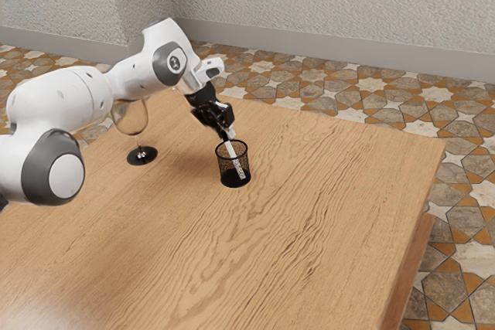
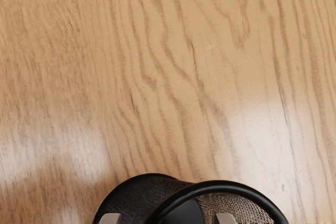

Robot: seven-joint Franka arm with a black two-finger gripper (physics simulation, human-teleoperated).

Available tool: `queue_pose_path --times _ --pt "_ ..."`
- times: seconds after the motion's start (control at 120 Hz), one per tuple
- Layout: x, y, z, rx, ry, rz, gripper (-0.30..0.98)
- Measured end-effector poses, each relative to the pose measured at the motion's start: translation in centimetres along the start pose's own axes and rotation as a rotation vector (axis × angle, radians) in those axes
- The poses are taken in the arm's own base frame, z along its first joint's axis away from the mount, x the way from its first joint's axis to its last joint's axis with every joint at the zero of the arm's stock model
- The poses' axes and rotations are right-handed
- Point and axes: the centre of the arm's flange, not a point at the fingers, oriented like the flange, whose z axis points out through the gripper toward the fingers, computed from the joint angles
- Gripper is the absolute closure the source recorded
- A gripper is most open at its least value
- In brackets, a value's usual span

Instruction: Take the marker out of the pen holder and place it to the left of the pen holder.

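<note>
Arm, exterior view: white with grey joint caps [image 1: 52,177], reaches in from the exterior view's left, hand angled down.
Gripper [image 1: 225,134], exterior view: black, directly above the pen holder, tips right at the marker's upper end; contact hard to judge here.
Marker [image 1: 236,161], exterior view: white, dark print on the side, still standing in the holder; tilted, upper end poking past the rim and leaning to the exterior view's left, lower end down inside.
Pen holder [image 1: 235,175], exterior view: black mesh cup, round, open top, upright on the table.
Glass [image 1: 131,118], exterior view: clear, stemmed, upright on a dark round base [image 1: 141,157]; to the exterior view's left of the holder, well apart from it; bowl partly overlapped by the arm.
Table [image 1: 309,214], exterior view: light brown wood, wavy grain.
Floor [image 1: 456,226], exterior view: patterned tiles, brown, cream, orange.
Wall [image 1: 325,5], exterior view: rough, pale grey, smooth skirting [image 1: 340,56] along the foot.
Fingers [image 2: 110,219], wrist view: two grey tips, wide apart, over the holder's mouth; not clamped on anything.
Holder, wrist view: black rim curving between and past the tips, mesh side, dark interior.
Tabletop, wrist view: wood grain beyond the holder, pale glare patches.
</note>
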Motion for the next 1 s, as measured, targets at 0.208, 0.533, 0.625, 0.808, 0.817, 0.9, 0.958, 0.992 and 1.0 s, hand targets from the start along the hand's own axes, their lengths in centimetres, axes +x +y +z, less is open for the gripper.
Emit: queue_pose_path --times 0.208,0.533,0.625,0.808,0.817,0.9,0.958,0.992,1.0 --pt "-0.3 0.5 -0.2 -0.014 -0.031 0.008 0.57" --pt "-0.8 0.9 -0.9 0.007 -0.082 0.024 0.73" --pt "-0.7 1.9 -3.3 0.023 -0.066 0.036 0.75" --pt "-0.9 6.5 -9.4 0.118 -0.084 0.111 0.77" --pt "-1.0 6.8 -9.7 0.125 -0.087 0.116 0.78" --pt "-1.8 9.7 -12.1 0.204 -0.144 0.159 0.78" --pt "-2.5 10.5 -13.1 0.247 -0.189 0.167 0.78" --pt "-2.9 11.0 -13.5 0.268 -0.218 0.170 0.79" --pt "-3.0 11.0 -13.6 0.272 -0.225 0.170 0.79"
